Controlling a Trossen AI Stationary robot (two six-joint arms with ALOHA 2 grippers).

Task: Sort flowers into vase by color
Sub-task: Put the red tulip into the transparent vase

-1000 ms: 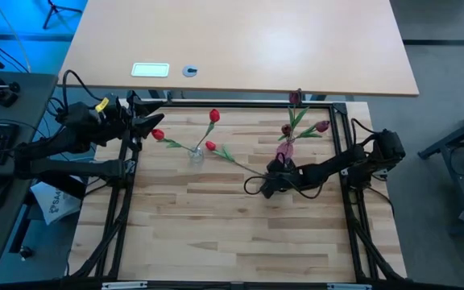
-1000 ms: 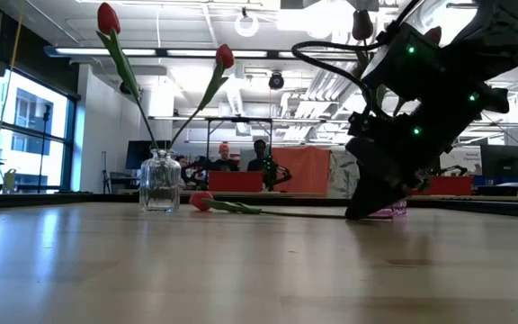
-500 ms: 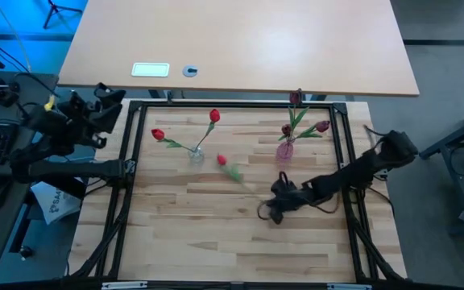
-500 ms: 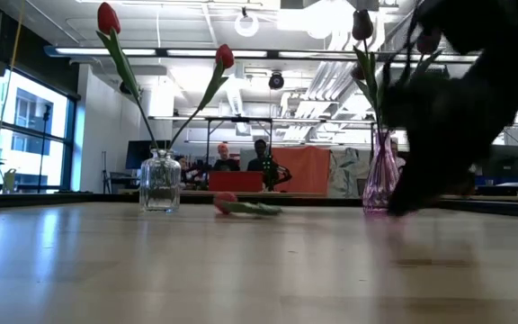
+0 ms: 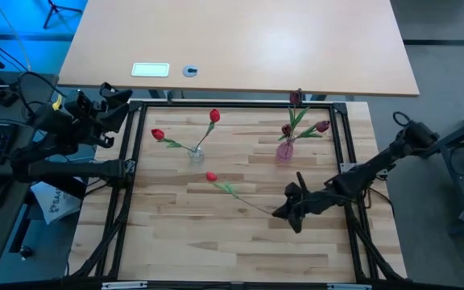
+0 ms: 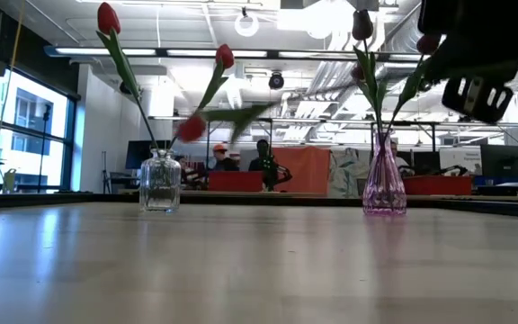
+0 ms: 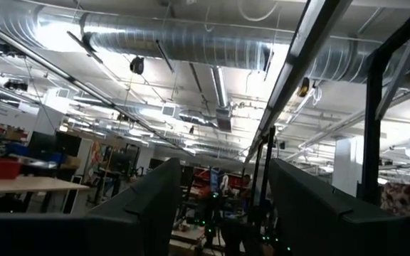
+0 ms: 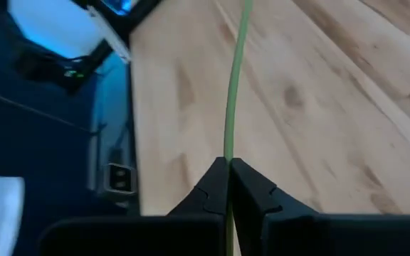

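A clear glass vase (image 5: 196, 156) (image 6: 160, 181) holds two red tulips (image 5: 214, 116). A pink vase (image 5: 284, 151) (image 6: 384, 176) holds three maroon tulips (image 5: 322, 126). My right gripper (image 5: 287, 212) (image 8: 228, 169) is shut on the stem of a third red tulip, whose head (image 5: 210, 176) (image 6: 192, 128) points toward the clear vase. My left gripper (image 5: 118, 100) (image 7: 223, 203) is open and empty at the table's far left, outside the frame rail, tipped up toward the ceiling. My right gripper pinches the tulip's thin green stem (image 8: 228, 153) between its two fingertips, near the stem's lower end. The fingers come slanting down from the table's right and lie along the stem. The tulip is lifted clear of the table, its head (image 6: 192, 128) out in front.
A black metal frame (image 5: 127, 145) borders the wooden work surface. A second, lighter table (image 5: 240, 48) with a white card (image 5: 150, 70) and a small round thing (image 5: 190, 71) stands behind. People sit in the room beyond (image 6: 241, 157).
My right gripper has gone toward the table's near and right edges, dragging the red tulip by its stem along the table and then lifting it clear. My left gripper has drawn back from the clear vase toward the table's left edge.
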